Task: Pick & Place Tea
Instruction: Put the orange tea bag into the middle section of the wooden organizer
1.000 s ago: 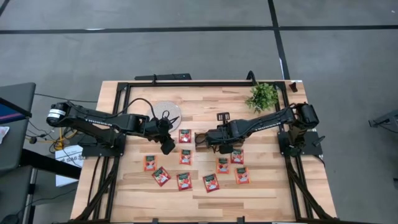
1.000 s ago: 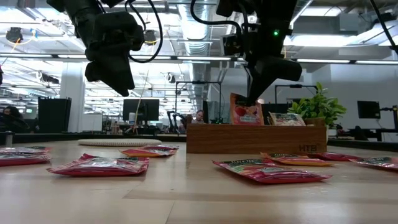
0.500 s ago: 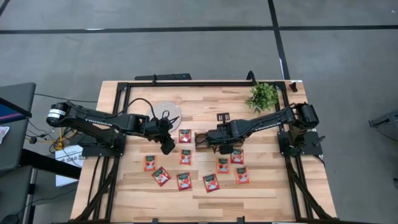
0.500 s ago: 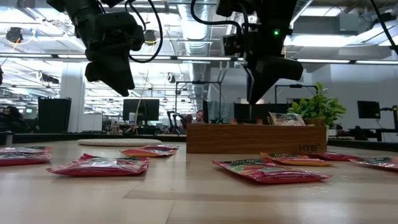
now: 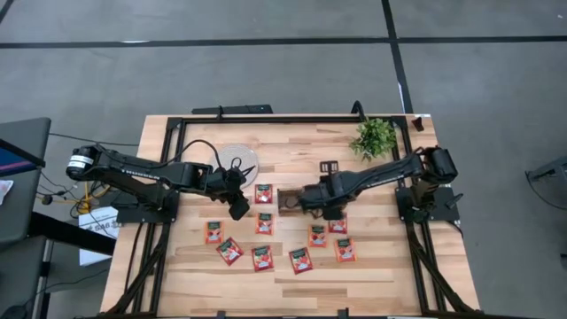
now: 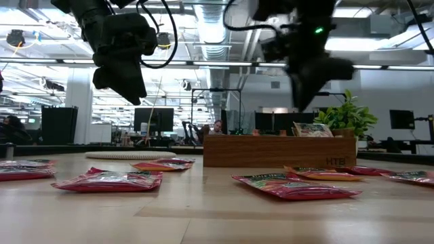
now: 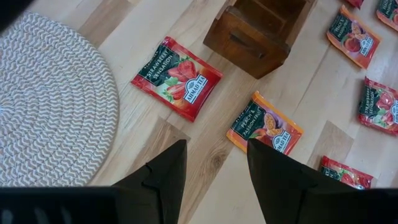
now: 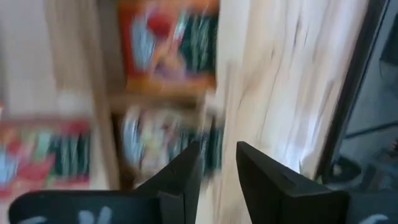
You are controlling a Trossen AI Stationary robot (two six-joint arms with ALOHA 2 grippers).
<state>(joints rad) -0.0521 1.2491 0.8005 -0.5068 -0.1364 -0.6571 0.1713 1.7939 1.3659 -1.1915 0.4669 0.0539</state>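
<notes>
- Tea sachets (image 5: pixel 264 223) lie scattered mid-table, near the wooden tray (image 5: pixel 290 198).
- Right tool (image 8: pixel 214 163) hovers above the tray, fingers parted, empty.
- Left tool (image 7: pixel 214 163) hangs released beside the woven disc (image 7: pixel 50 106).

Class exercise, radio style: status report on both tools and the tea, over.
Left tool open, above sachets beside the mat. Right tool open, empty, over the wooden tray. Nothing blocking.

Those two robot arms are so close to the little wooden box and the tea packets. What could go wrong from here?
The right gripper, jaws apart and empty, hangs just above the wooden tray; it might clip the rim. One sachet pokes above the tray and could snag. The left gripper hovers open over loose sachets, so a descent could pinch two.
</notes>
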